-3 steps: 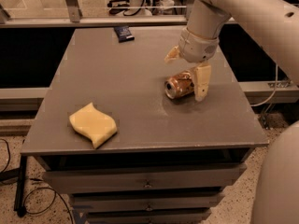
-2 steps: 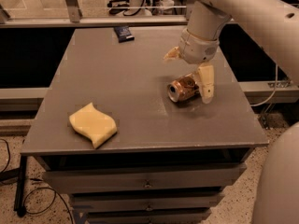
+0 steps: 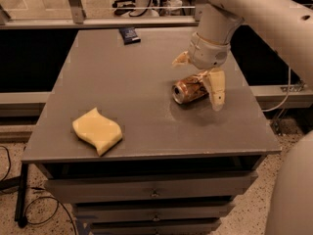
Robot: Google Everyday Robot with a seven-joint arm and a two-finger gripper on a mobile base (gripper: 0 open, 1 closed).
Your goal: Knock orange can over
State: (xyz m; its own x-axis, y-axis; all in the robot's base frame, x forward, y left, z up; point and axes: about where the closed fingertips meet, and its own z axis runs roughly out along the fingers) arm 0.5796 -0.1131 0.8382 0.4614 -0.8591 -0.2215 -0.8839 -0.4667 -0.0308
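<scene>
The orange can [image 3: 189, 89] lies on its side on the grey table [image 3: 122, 82], right of centre, with its silver top facing left towards the camera. My gripper [image 3: 198, 75] hangs directly over the can and is open. One pale finger [image 3: 217, 89] points down at the can's right end, seemingly touching it. The other finger [image 3: 180, 59] sticks out behind and to the left of the can, apart from it.
A yellow wavy sponge [image 3: 97, 130] lies near the table's front left. A small dark packet [image 3: 129, 35] lies at the back edge. The table's right edge is close to the can. Drawers sit below the tabletop.
The gripper has shifted slightly right and towards the front, and the right finger sits a little lower. The can stays on its side and has moved very little.
</scene>
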